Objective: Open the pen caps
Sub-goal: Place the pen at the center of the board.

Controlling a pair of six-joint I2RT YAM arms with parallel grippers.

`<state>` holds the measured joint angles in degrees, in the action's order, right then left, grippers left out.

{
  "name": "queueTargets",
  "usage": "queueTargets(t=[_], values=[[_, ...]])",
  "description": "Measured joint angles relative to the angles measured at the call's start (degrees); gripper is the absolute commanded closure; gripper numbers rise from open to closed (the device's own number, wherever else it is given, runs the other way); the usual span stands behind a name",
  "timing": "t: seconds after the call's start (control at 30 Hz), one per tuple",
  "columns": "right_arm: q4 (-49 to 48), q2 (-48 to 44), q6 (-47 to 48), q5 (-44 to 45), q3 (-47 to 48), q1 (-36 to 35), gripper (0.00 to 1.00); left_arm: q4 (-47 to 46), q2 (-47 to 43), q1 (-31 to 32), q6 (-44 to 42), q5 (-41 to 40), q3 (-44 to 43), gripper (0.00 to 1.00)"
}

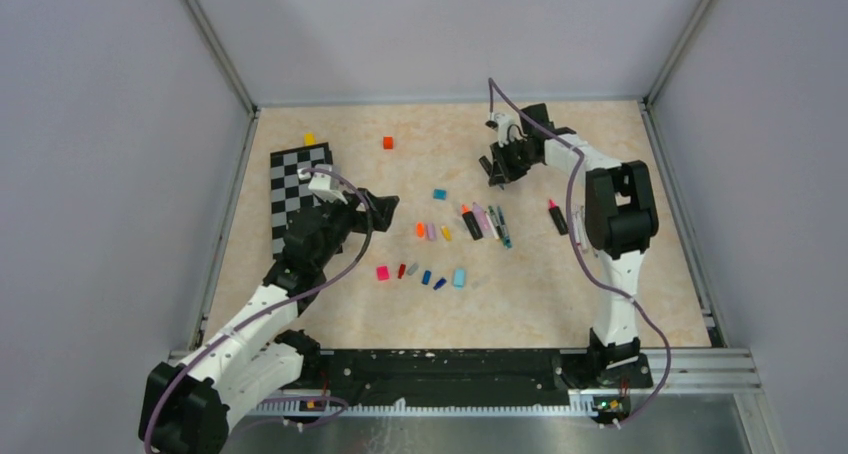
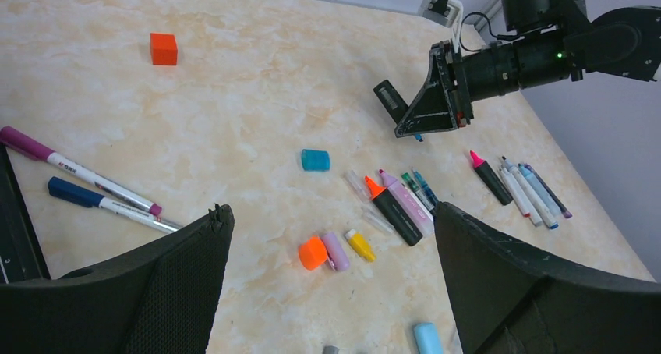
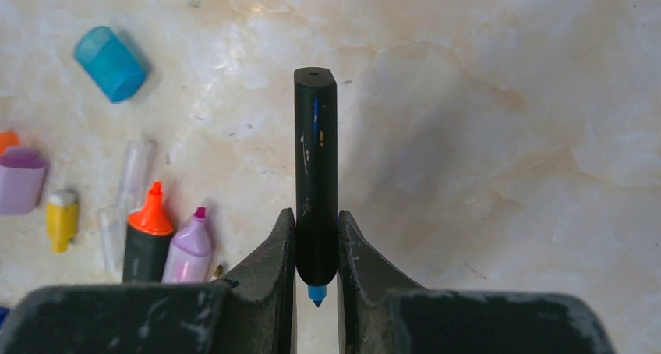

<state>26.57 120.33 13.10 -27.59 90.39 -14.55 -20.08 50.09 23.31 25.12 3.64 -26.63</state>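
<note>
**A:** Claws first: how do we find them?

**B:** We see the left gripper (image 2: 334, 214) gaping wide with nothing between its fingers, hanging by the checkerboard (image 1: 300, 189). The right gripper (image 3: 316, 229) is clamped on a black pen (image 3: 316, 151). The barrel sticks out past the fingers and its blue tip is bare at the inner end.

**A:** Is that pen off the table (image 1: 560, 304)?

**B:** As far as we can judge, yes (it throws a shadow on the marbled top). The claw holds it at the far side, beyond the laid-out pens.

**A:** Where do we place the pen caps (image 1: 420, 274)?

**B:** They lie loose between the two arms. An orange cap (image 2: 312, 253), a lilac cap (image 2: 337, 250) and a yellow cap (image 2: 360, 245) sit side by side. A teal cap (image 2: 316, 160) sits alone farther back. Nearer the bases, a row runs pink, red, grey, two blues and light blue.

**A:** And the other pens?

**B:** An uncapped cluster lies just right of that trio: an orange-tipped highlighter (image 2: 394, 212), a lilac highlighter (image 2: 405, 198) and thinner ones touching it. A pink-tipped highlighter (image 2: 491, 178) lies apart, nearer the right arm. Beside our left finger lie a purple-ended pen (image 2: 78, 171) and a dark-blue-ended pen (image 2: 101, 202), both looking capped.
</note>
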Motion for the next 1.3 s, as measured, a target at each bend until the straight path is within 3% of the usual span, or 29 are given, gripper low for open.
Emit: queueTargets(t=[0.17, 0.47, 0.9, 1.1, 1.3], values=[[3.1, 4.9, 0.5, 3.9, 4.5, -0.1, 0.89, 1.2, -0.1, -0.4, 0.0, -0.3, 0.0, 0.01], [4.0, 5.9, 0.5, 8.0, 6.8, -0.1, 0.71, 1.7, -0.5, -0.9, 0.3, -0.6, 0.3, 0.01], [4.6, 4.7, 1.5, 12.7, 6.7, -0.3, 0.61, 1.9, -0.5, -1.1, 2.8, 0.0, 0.7, 0.01], [4.1, -4.1, 2.4, 12.8, 2.0, -0.3, 0.56, 1.9, 1.8, -2.1, 5.7, 1.7, 0.7, 0.01], [-0.6, -19.6, 2.9, 7.0, -9.5, 0.2, 0.48, 5.6, 6.6, -3.5, 9.9, 2.8, -0.9, 0.01]])
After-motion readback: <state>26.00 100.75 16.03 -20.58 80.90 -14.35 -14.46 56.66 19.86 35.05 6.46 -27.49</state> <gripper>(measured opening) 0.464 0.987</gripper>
